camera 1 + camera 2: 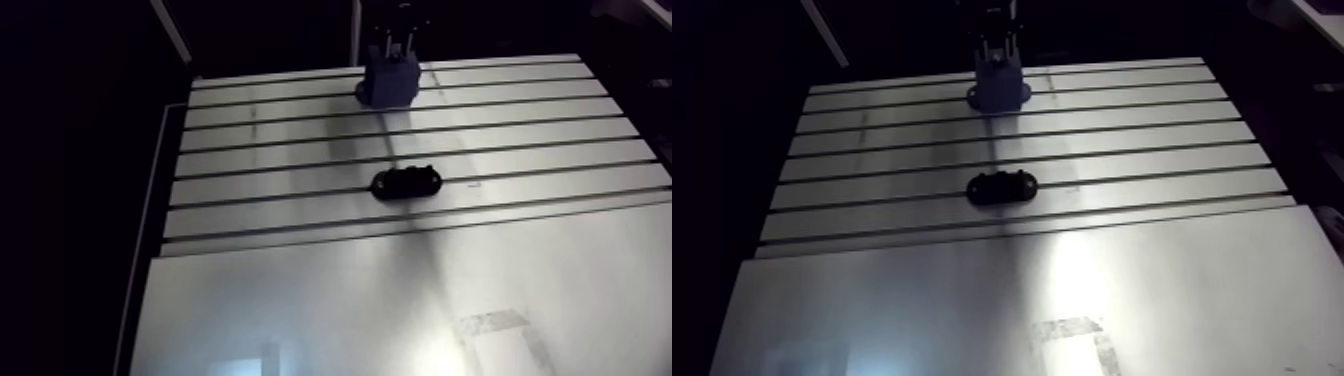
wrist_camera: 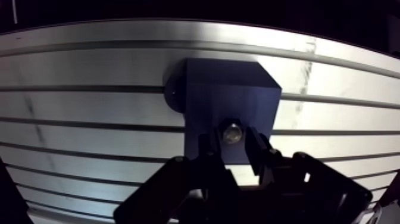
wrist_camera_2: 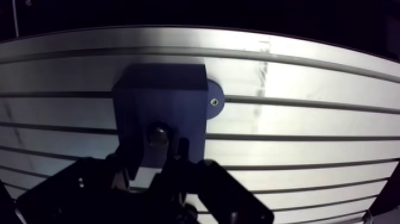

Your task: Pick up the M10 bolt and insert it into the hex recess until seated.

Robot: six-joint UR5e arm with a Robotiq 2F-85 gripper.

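Bolt (image 2: pixel 231 132) first: you do not yet have it gripped in the pincer (image 2: pixel 231 139), which is open with the two fingers (image 2: pixel 257 146) clear of its sides. Its rounded metal end shows between them. It stands in the top face of the blue block (image 2: pixel 226 89), which stands at the far side of the counter (image 2: pixel 89 71), well apart from the black oval piece (image 1: pixel 406 183) lying mid-counter.

The wrist view does not show the hex recess, because the bolt and the fingers cover it. So you cannot confirm that the flats of the head line up with the recess.

That is the main risk. If the head is turned off the flats, pushing down will wedge it on the rim, and the bolt may slide up or tilt in the grip.

A tilted bolt could jam partway and look seated when it is not.

If you later let go while it is only perched, it may topple and roll into one of the counter's slots.

Watch the fingertips too. They are close to the block's top face and could strike it before the bolt bottoms out. The block's screwed ear (image 3: pixel 214 101) suggests it is fastened, but a hard sideways shove could load that mount.
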